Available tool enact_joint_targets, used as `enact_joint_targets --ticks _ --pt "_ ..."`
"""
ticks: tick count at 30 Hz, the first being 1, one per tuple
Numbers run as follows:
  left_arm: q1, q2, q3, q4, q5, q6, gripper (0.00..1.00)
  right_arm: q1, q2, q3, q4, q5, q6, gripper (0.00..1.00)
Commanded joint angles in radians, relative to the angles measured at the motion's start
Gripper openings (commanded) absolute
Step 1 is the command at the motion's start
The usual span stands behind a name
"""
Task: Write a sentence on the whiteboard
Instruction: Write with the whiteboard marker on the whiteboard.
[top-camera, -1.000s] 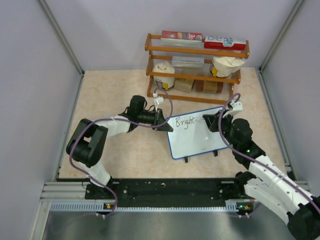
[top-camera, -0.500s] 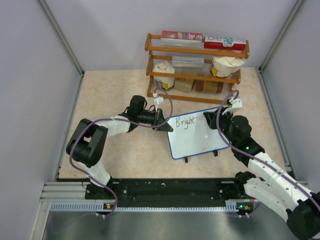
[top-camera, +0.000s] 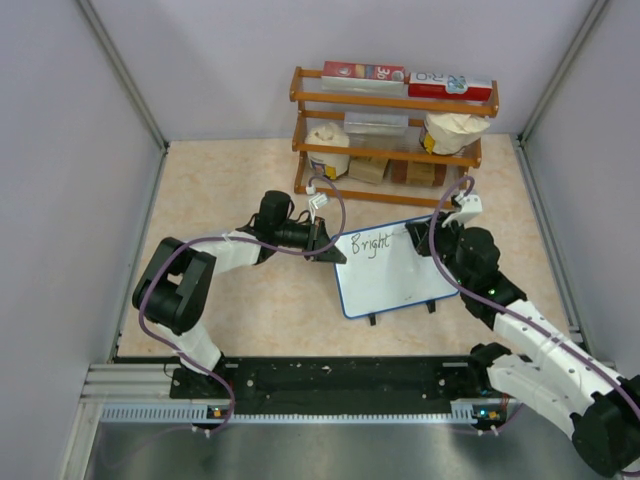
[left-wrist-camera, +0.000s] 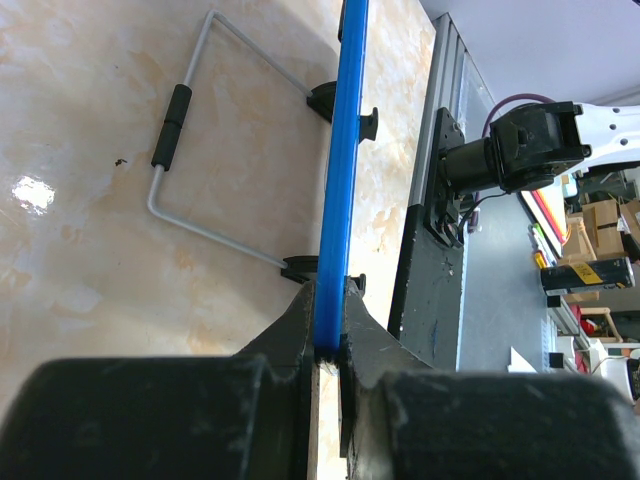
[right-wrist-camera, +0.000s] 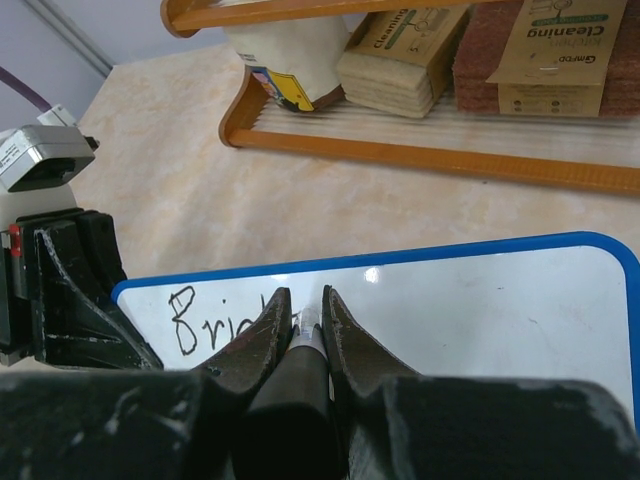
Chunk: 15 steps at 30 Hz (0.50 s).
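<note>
L tool (left-wrist-camera: 328, 342) clamped on whiteboard (left-wrist-camera: 345, 150) rim; R tool (right-wrist-camera: 304, 305) pinching marker (right-wrist-camera: 292, 388), tip on whiteboard.

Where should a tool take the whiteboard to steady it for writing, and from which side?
By the thin blue rim on its left short edge, coming from the left, as the left tool does. Feet lift the whiteboard, so a jaw fits under the rim, leaving the face to the right tool's marker.

A robot lab booth: plain grey panel walls (top-camera: 60, 200), aluminium base rail (top-camera: 125, 379), marble-look tabletop (top-camera: 230, 180), wooden rack (top-camera: 380, 101)
</note>
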Motion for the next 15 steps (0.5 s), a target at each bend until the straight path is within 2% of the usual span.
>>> enact_joint_targets --ticks 1,15 --pt "-0.014 0.04 -0.006 -0.063 -0.118 0.123 0.0 -0.008 -0.012 0.009 0.013 0.008 -0.016 0.0" --pt "-0.014 0.04 -0.008 -0.063 -0.12 0.123 0.0 -0.008 -0.043 -0.013 -0.034 -0.024 -0.014 0.0"
